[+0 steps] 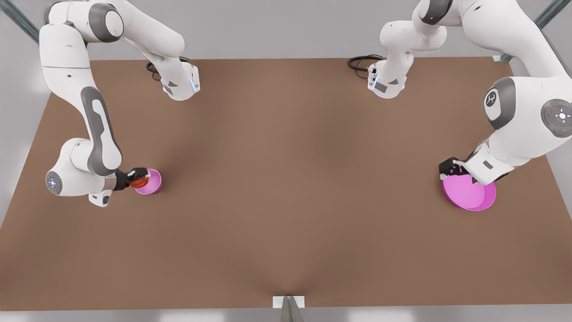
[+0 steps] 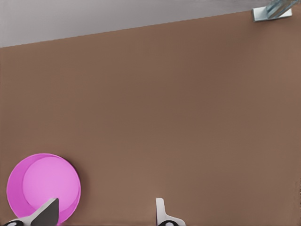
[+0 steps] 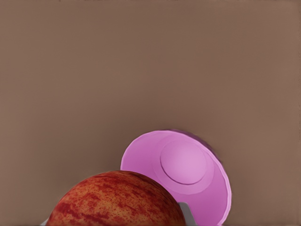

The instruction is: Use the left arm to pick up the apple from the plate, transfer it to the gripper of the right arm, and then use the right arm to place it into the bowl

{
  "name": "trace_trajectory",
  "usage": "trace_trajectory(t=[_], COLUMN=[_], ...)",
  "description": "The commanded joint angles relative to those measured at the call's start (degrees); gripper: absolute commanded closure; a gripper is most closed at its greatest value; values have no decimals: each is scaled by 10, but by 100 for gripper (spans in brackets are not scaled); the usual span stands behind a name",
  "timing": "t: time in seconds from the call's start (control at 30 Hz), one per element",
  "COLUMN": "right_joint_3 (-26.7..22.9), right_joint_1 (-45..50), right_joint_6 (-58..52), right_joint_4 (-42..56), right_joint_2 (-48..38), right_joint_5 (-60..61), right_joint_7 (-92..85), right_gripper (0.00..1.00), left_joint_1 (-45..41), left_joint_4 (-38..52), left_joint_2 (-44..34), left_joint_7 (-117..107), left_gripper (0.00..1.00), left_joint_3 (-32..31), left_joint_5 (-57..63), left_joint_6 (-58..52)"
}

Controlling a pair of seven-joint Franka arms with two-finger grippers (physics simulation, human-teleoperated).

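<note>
Apple (image 3: 115, 200) gripped over bowl (image 3: 188, 174)

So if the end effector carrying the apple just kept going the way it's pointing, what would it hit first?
Probably the pink bowl. The right end effector is shut on the apple beside the bowl's rim, and the right wrist view shows the open bowl just ahead. Depth is unclear, so it might meet the rim first or the brown table.

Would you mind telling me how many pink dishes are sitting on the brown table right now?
2. The small deep pink bowl sits at the front view's left, beside the right gripper holding the red apple. The wide shallow magenta plate sits at the front view's right, under the left gripper.
</note>
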Motion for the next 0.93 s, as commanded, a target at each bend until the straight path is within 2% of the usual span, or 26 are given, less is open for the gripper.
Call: trace_trajectory(t=[0.0,0.03,0.07,0.3,0.33,0.4,0.43,0.47,0.53,0.57,0.6,0.63,0.67,0.9], right_joint_3=[0,0,0,-2,-3,4,4,3,24,55,38,-53,-118,-118], right_joint_1=[0,0,0,0,-1,23,62,95,118,116,136,194,240,247], right_joint_6=[25,25,24,15,2,-92,-106,-109,-142,-171,-171,-186,-192,-191], right_joint_4=[0,0,-1,23,58,219,300,339,343,329,271,267,263,281], right_joint_2=[0,0,0,-1,-2,-2,-3,-11,-69,-92,-162,-171,-177,-152], right_joint_5=[-11,-11,-11,-11,-11,-65,-123,-148,-154,-151,-152,-137,-102,-95], right_joint_7=[-12,-11,-11,-4,-1,43,91,166,296,371,392,386,384,396], right_gripper=[25,16,0,0,0,0,0,0,0,0,0,0,0,0], left_joint_1=[0,0,-1,-4,-5,-5,-5,-5,-8,-8,-8,-8,-8,-10], left_joint_4=[0,0,0,0,0,0,0,0,0,0,0,0,0,-1], left_joint_2=[-1,-1,-1,0,0,0,0,0,1,1,2,1,1,23], left_joint_7=[-194,-194,-194,-194,-194,-194,-193,-192,-190,-189,-183,-163,-153,-92], left_gripper=[0,0,0,0,0,0,0,0,0,0,0,0,0,0], left_joint_3=[0,-1,0,0,0,-1,-1,-1,-1,-1,-1,-1,-1,-5], left_joint_5=[0,0,0,0,0,0,0,0,0,0,-1,-2,-2,-4], left_joint_6=[0,0,0,2,2,3,3,3,4,4,4,2,1,-3])
